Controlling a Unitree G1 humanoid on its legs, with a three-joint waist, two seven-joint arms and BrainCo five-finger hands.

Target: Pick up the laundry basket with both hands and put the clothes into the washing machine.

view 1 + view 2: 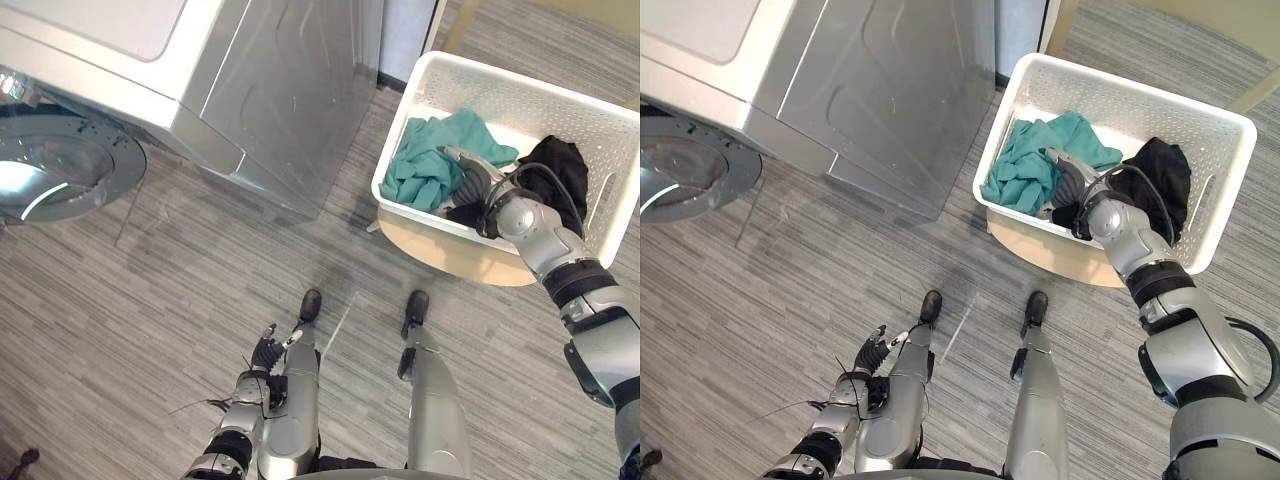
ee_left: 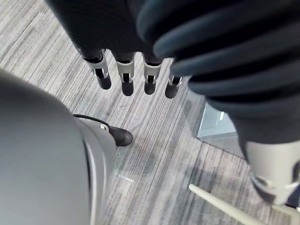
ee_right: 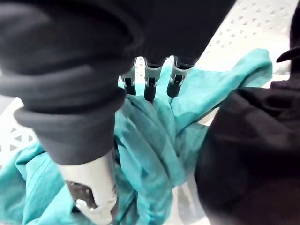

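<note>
Reaching R hand (image 1: 472, 183) into basket (image 1: 545, 103), fingers (image 3: 150, 88) straight over teal cloth (image 1: 428, 162).

grey striped plank floor (image 1: 200, 300) all round, round tan tabletop (image 1: 450, 256) at 3 o'clock, pale wall strip (image 1: 405, 35) with dark skirting (image 1: 390, 80) at 1 o'clock

We take this for the laundry corner of a home. At the upper left of the frame stands a silver-grey washing machine (image 1: 230, 90), its round glass door (image 1: 60, 170) showing at the left edge. At the upper right a white perforated laundry basket (image 1: 530, 88) sits on a pale round stand (image 1: 450, 255), with a teal garment (image 1: 425, 165) and a black garment (image 1: 560, 165) inside. Grey wood-look floor planks (image 1: 200, 300) run across the rest of the frame
</note>
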